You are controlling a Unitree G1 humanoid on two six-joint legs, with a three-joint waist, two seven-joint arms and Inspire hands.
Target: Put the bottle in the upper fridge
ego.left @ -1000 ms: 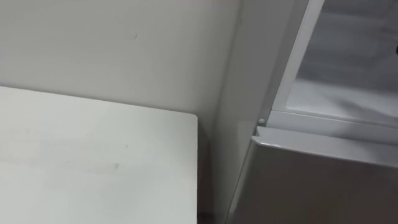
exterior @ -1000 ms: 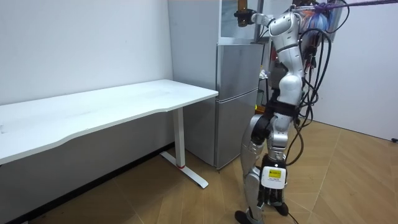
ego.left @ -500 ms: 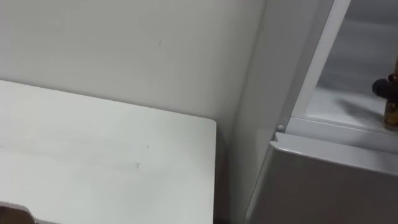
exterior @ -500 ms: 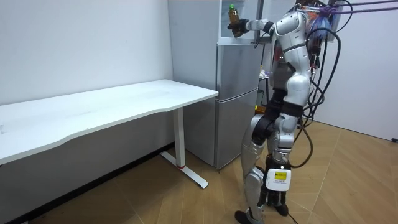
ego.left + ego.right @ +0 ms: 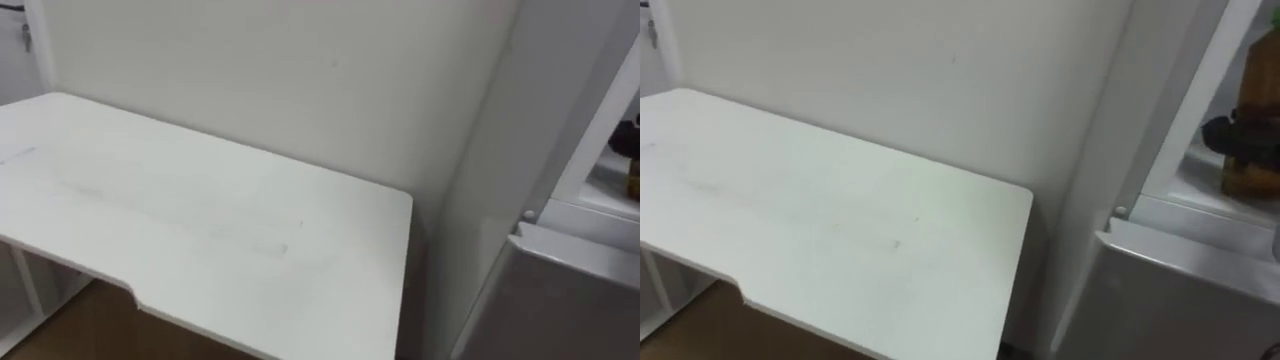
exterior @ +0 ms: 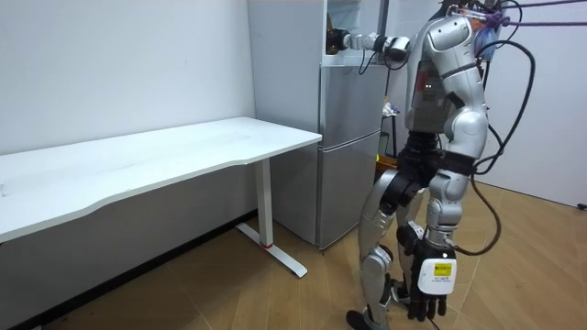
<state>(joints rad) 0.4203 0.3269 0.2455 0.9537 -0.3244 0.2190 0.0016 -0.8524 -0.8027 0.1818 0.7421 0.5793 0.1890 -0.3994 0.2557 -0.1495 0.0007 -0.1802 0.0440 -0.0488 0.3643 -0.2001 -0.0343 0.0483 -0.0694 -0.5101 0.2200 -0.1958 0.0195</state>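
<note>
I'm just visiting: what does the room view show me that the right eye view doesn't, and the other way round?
Room view: the whole robot standing at the fridge, its left hand hanging open beside its leg, the wooden floor and the legs under the table. Right eye view: a close look at the bottle, upright in the fridge's open upper part, with the right hand curled round it. Both: the white table, the fridge and the right hand reaching into it.

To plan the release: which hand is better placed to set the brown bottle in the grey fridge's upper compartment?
Right. The right hand grips the brown bottle at the open upper compartment of the grey fridge; the left hand hangs beside its leg.
</note>
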